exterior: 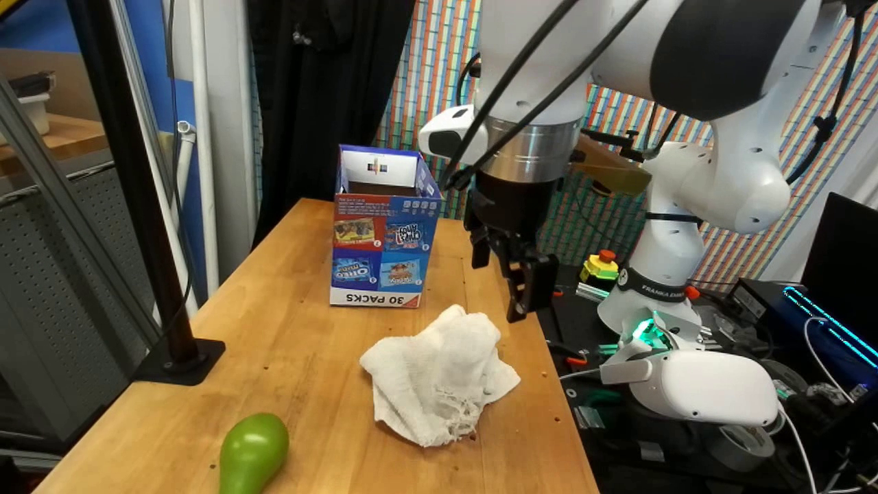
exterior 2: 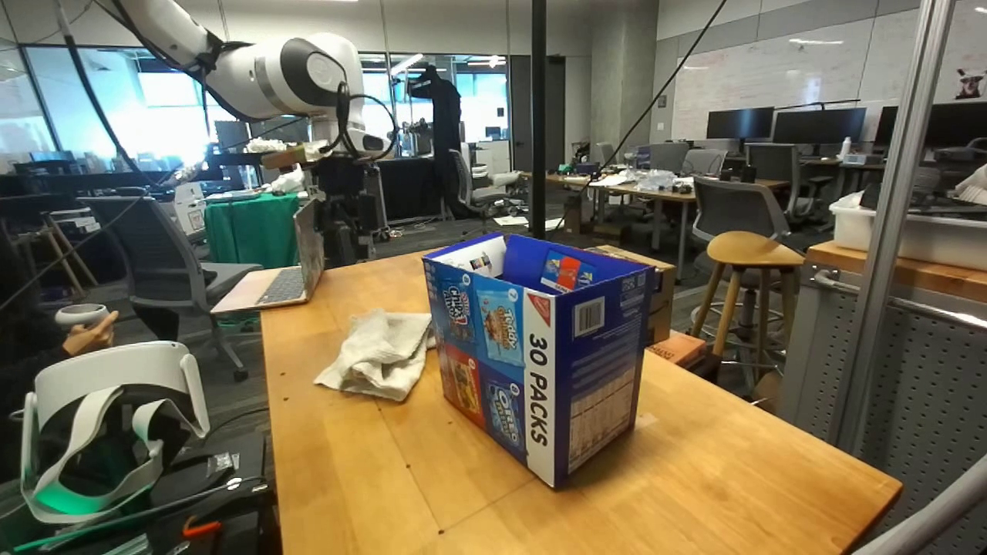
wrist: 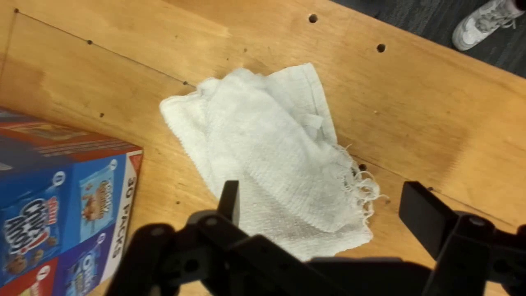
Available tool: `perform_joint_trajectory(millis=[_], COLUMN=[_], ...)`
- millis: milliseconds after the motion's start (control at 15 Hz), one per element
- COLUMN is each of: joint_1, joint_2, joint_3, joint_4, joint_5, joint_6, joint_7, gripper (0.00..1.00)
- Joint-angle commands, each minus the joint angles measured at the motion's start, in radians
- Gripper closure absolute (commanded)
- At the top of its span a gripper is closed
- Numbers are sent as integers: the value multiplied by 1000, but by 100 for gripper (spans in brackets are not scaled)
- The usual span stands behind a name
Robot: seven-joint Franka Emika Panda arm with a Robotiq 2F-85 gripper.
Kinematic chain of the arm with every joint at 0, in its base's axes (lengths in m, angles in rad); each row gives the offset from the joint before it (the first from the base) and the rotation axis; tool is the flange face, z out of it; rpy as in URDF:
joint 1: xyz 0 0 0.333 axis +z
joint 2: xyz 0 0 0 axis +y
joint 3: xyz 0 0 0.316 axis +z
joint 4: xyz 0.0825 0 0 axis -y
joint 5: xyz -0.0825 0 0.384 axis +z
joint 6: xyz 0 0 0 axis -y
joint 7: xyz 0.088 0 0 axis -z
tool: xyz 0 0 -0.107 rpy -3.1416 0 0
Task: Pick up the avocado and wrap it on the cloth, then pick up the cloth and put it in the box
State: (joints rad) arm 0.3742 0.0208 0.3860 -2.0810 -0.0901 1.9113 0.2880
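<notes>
A smooth green pear-shaped fruit, taken as the avocado (exterior: 254,453), lies on the table at the near left in an exterior view. It is out of view elsewhere. The white cloth (exterior: 439,377) lies crumpled and partly folded over, also in an exterior view (exterior 2: 382,354) and the wrist view (wrist: 263,139). It has a raised lump; whether anything is under it is hidden. The blue snack box (exterior: 384,247) stands upright with an open top, also in an exterior view (exterior 2: 540,362). My gripper (wrist: 326,205) is open and empty above the cloth, also in an exterior view (exterior: 506,281).
The wooden table (exterior: 309,412) bears a black post base (exterior: 180,361) at its left edge. A laptop (exterior 2: 289,281) stands at a table corner. A white headset (exterior: 706,387) sits beside the table. The box (wrist: 61,205) stands close to the gripper's left in the wrist view.
</notes>
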Motion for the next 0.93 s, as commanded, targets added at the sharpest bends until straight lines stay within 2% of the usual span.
perform_joint_trajectory(millis=[0,333,867], joint_1=[16,8,-26], joint_2=[-44,-40,-7], joint_3=[11,4,-34], joint_4=[-108,-197,-245], joint_5=[77,121,125], joint_6=[133,268,319], joint_7=[-85,-229,-420], gripper=[0,0,0])
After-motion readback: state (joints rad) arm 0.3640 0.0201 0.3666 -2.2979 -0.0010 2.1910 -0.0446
